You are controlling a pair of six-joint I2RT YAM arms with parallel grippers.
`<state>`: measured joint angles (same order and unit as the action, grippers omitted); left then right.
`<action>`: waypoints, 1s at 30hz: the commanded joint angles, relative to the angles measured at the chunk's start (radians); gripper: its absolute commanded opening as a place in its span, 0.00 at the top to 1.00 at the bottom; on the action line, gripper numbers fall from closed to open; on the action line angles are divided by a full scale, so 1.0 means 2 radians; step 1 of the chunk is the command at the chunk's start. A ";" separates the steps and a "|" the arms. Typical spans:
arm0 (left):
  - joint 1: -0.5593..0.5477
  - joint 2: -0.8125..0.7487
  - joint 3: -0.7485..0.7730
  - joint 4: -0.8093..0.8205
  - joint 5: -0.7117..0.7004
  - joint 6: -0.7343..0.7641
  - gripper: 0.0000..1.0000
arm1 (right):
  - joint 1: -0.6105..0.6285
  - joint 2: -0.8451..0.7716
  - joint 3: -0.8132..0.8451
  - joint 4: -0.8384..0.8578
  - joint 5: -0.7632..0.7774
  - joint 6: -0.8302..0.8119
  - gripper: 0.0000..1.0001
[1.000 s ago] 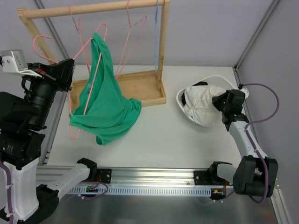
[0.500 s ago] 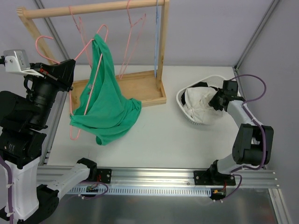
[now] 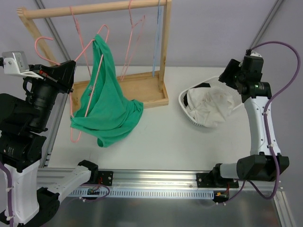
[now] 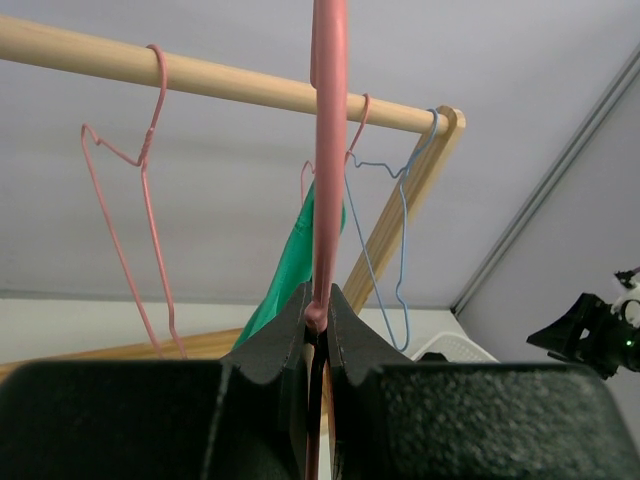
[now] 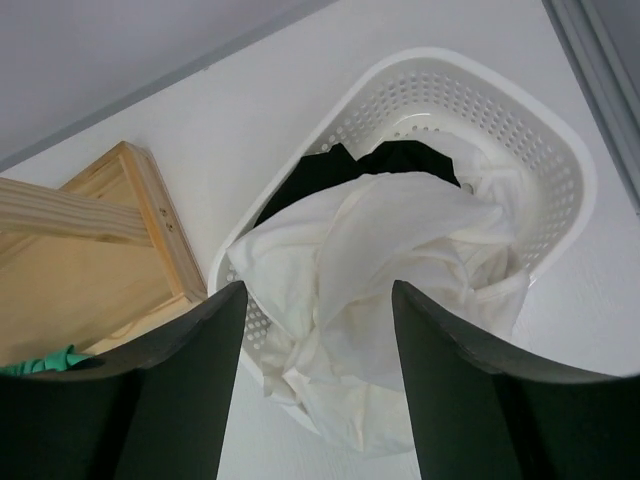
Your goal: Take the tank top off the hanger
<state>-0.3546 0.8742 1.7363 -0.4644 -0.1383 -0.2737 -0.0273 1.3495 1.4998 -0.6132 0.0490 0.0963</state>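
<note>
A green tank top (image 3: 106, 111) hangs draped on a pink wire hanger (image 3: 93, 85), held off the rack with its lower folds on the table. My left gripper (image 3: 71, 72) is shut on that hanger. In the left wrist view the pink wire (image 4: 328, 150) runs up from between the closed jaws (image 4: 318, 300), and green cloth (image 4: 298, 262) shows behind them. My right gripper (image 3: 232, 75) hangs open above the white basket (image 3: 185, 94), far from the tank top. The right wrist view shows its spread jaws (image 5: 318, 300) with nothing between them.
The white basket (image 5: 560, 170) holds crumpled white clothes (image 5: 380, 250) and something black. The wooden rack (image 3: 164, 42) stands at the back left with two spare pink hangers (image 3: 132, 28) and a blue hanger (image 3: 157, 38) on its bar. A rail runs along the near edge.
My right gripper opened, letting go of the white clothes, and rose up and back out of the basket. The left gripper, hanger and tank top have barely moved.
</note>
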 commanded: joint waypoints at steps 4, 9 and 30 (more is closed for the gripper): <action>-0.005 -0.004 0.009 0.031 -0.001 0.001 0.99 | 0.001 0.016 0.073 -0.099 0.007 -0.022 0.35; -0.005 -0.009 0.007 0.031 0.015 0.000 0.99 | 0.013 -0.019 0.088 -0.083 -0.075 -0.006 0.34; -0.005 -0.123 -0.025 -0.007 0.202 -0.066 0.96 | 0.208 -0.065 0.066 0.379 -0.511 0.140 0.25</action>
<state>-0.3546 0.6323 1.6539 -0.4934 0.1112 -0.3412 0.3267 1.2079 1.5692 -0.0010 -0.8566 0.3264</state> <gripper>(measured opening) 0.055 0.744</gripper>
